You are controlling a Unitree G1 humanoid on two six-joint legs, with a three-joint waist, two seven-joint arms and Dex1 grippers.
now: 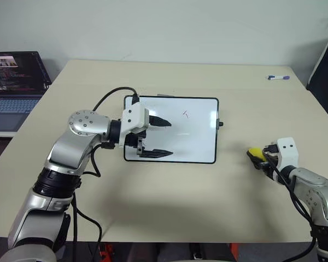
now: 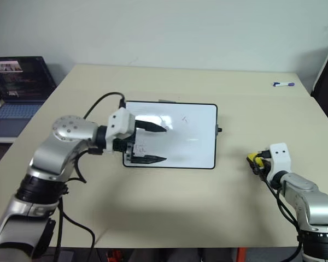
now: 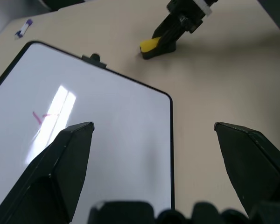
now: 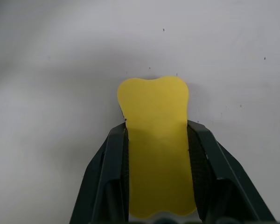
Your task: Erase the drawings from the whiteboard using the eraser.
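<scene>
Right gripper (image 4: 158,179) is pinching the eraser (image 4: 155,140) on the table, well right of the whiteboard (image 1: 197,136); left gripper (image 1: 165,138) is hovering spread over the whiteboard, near the drawings (image 1: 186,113).

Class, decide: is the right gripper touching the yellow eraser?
Touching. In the right wrist view, both fingers of the right gripper press against the eraser's sides, pinching it.

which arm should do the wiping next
Right: the right gripper is shut on the eraser. The left gripper, fingers open, hovers over the whiteboard, better placed to steady it.
</scene>
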